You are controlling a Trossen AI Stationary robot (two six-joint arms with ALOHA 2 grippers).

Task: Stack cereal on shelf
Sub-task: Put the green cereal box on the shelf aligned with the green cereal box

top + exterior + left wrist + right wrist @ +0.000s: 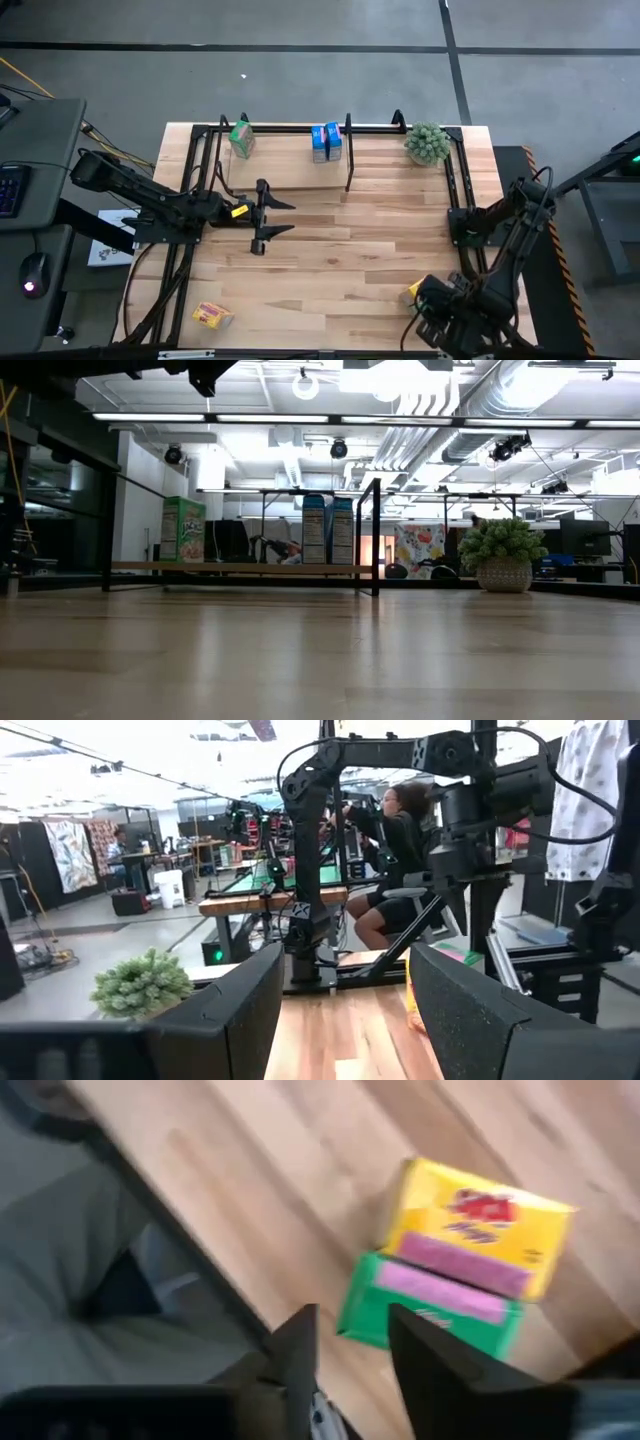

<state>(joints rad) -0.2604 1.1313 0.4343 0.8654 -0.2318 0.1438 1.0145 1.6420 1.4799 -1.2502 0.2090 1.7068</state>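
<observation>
The shelf [290, 127] is a black tube rack along the table's far edge; its board [250, 568] carries an upright green cereal box [241, 138] [183, 530] and two upright blue boxes [326, 142] [328, 530]. A yellow box [475, 1230] and a green box [430, 1305] lie flat side by side near the table's near right corner, where the yellow one [412, 292] also shows from above. My right gripper [350, 1355] hovers open just beside them. Another yellow box [213, 316] lies flat near the near left corner. My left gripper [280, 217] [345, 1020] is open above mid-table, holding nothing.
A round fuzzy green plant [427, 143] [503, 555] stands at the shelf's right end. Bare plank tabletop [350, 250] lies between the arms. Beyond the table's right side a person [395, 850] sits among stands and workbenches. The table edge [190, 1250] runs close by the right gripper.
</observation>
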